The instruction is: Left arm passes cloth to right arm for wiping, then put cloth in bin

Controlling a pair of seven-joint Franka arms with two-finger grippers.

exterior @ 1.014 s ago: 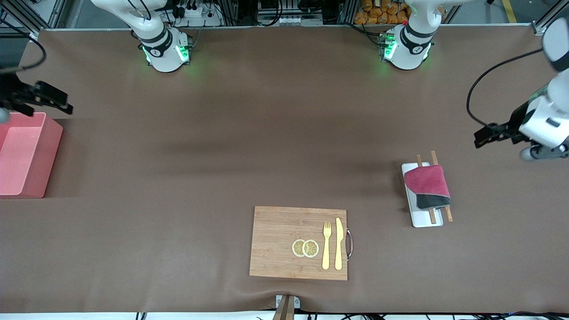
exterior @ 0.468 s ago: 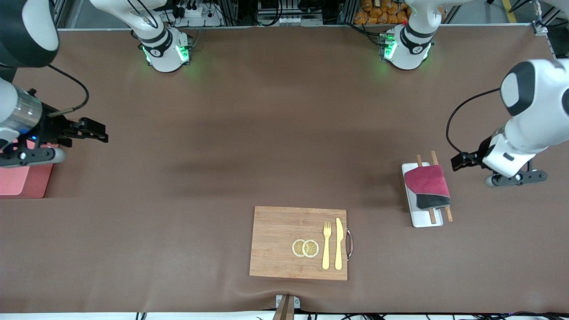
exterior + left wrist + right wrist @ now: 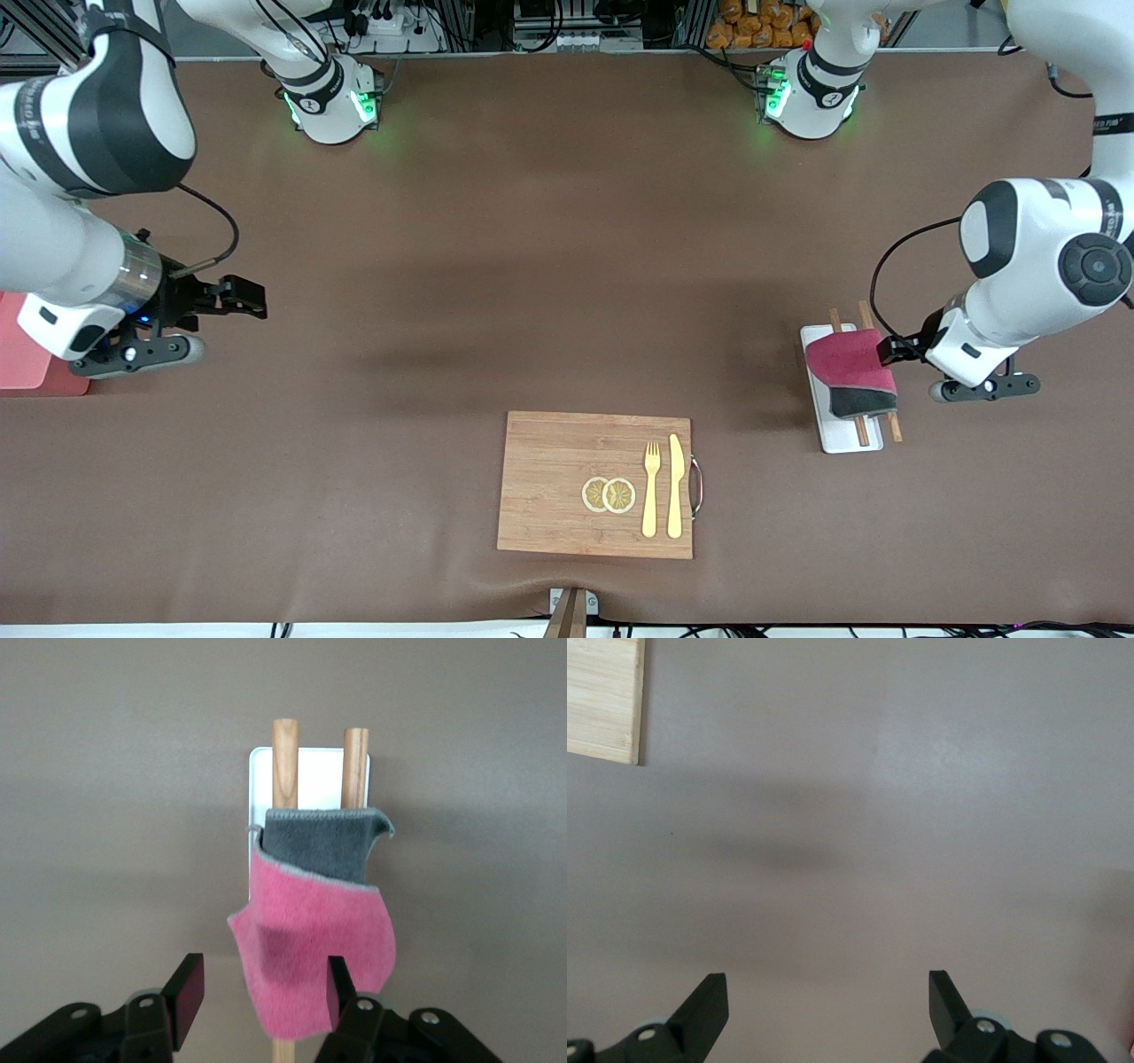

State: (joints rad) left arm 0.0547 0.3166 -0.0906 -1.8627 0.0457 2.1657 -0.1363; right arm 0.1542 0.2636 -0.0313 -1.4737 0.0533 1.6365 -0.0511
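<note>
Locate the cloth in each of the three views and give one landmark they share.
Front view: cloth draped over two wooden sticks on the white tray, beside the left gripper.
Left wrist view: cloth at centre, just ahead of the open fingers.
Right wrist view: not in it.
Shared landmark: the white tray.

We see wide bare table [image 3: 549,266] across the frame's middle, open for passage. Lower centre, the cutting board [image 3: 567,483] with fork [image 3: 651,489], knife [image 3: 675,486] and lemon slices [image 3: 609,494] blocks low moves. At right, the white tray [image 3: 842,439] and two sticks [image 3: 285,771] sit under the cloth [image 3: 849,365]. The bin [image 3: 22,363] closes the left edge.
</note>
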